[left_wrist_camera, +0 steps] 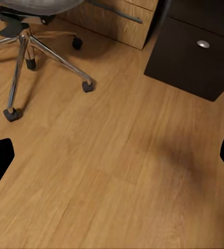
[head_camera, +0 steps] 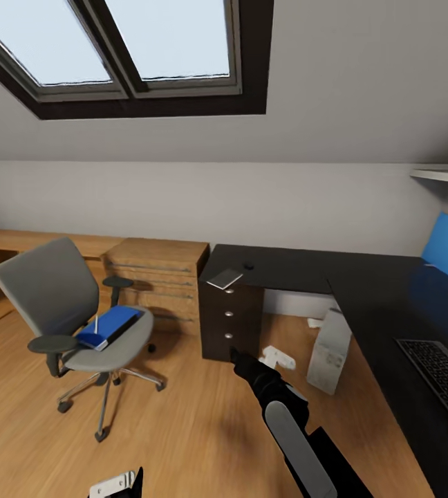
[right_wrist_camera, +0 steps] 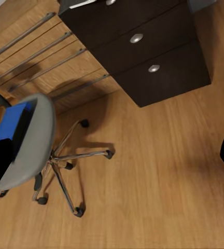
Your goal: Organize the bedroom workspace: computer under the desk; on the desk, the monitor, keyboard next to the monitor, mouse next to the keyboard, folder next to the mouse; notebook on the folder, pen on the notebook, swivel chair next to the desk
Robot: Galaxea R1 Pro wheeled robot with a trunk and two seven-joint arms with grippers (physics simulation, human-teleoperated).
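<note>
Folder first: the flat bright blue folder lies on the grey padded seat of the swivel chair, with a thin white-silver pen standing up from its near edge, as far as the blur allows. Its long axis runs from the chair's near armrest up toward the seat's far corner. From the robot it lies forward and to the left, well apart from both arms. The left gripper sits low at the near edge of the head view and, in my judgement, is on the nearer side; the right gripper points at the drawer unit instead.

Both sets of jaws stand apart with nothing between them; each wrist camera shows dark fingertips at the picture's two edges over bare wood-plank floor.

A long glossy black L-shaped tabletop carries a thin grey notebook at its left corner, a small black mouse just behind, and a slim keyboard with dark keys at the right. Under it stands the light grey tower computer. Round silver knobs stud the drawer fronts. The chair's chrome star base rests on castors, so it will likely roll if nudged.
</note>
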